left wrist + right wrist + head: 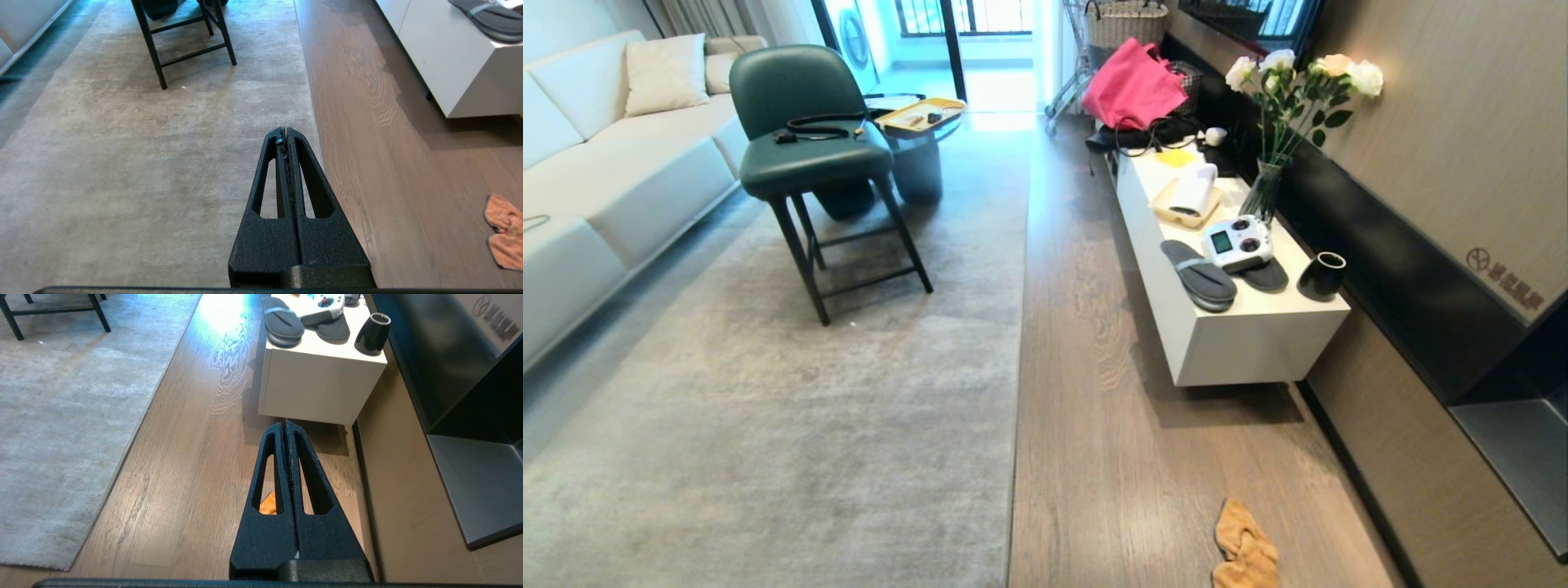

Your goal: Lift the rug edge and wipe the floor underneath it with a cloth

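Wood-grain floor, grey rug edge lying flat, orange cloth crumpled, left pincer and right pincer pressed together.

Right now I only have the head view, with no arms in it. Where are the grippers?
Observer: The left gripper is shut and empty, over the rug, close to the rug edge.
Operator: Right one?
Observer: The right gripper is shut and empty, above the floor. The cloth shows through its finger slot, lying beneath.
Operator: Does the rug end near us?
Observer: Yes, the right wrist view shows the rug corner.
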Controlling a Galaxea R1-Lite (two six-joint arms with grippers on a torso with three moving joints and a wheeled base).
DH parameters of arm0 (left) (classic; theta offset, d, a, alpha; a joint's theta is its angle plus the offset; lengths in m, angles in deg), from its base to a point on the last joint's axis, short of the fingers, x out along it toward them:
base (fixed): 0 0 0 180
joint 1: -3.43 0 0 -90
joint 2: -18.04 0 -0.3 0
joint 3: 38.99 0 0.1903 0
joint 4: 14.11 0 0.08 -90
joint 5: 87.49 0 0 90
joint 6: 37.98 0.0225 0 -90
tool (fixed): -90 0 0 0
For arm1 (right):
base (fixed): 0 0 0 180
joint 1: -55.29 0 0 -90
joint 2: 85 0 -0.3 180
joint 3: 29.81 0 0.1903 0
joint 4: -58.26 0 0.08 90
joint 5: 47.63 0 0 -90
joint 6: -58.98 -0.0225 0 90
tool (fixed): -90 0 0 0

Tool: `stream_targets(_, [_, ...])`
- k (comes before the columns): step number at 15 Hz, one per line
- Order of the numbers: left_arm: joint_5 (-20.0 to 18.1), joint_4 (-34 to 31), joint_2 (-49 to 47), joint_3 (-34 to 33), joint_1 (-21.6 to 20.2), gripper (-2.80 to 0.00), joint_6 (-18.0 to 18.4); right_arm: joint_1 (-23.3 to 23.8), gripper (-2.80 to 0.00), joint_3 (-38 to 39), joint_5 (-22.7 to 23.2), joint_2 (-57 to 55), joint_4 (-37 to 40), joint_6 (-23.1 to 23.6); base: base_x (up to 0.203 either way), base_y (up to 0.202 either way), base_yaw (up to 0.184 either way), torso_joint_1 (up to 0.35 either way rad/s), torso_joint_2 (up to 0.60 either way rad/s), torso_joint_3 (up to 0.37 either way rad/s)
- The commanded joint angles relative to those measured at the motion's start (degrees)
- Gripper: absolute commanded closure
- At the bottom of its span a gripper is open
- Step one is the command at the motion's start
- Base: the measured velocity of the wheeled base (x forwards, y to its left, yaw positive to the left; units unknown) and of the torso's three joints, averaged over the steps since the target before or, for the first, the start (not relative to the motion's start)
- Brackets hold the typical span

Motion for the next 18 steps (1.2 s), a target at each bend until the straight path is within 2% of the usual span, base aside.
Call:
stream_targets(1, [0.0,0.0,0.0,0.0,0.0,0.0,0.0,0.0,0.0,0.0,0.1,-0.1,0.0,0.0,0.0,0.0,0.0,0.109,-0.47,-0.369])
stream_targets(9, [0.0,0.0,0.0,0.0,0.0,0.0,0.0,0.0,0.0,0.0,0.1,-0.1,0.0,0.0,0.0,0.0,0.0,0.143,-0.51,-0.36])
stream_targets(18, [0.0,0.0,0.0,0.0,0.0,0.0,0.0,0.0,0.0,0.0,0.1,-0.1,0.0,0.2,0.0,0.0,0.0,0.212,-0.56,-0.352])
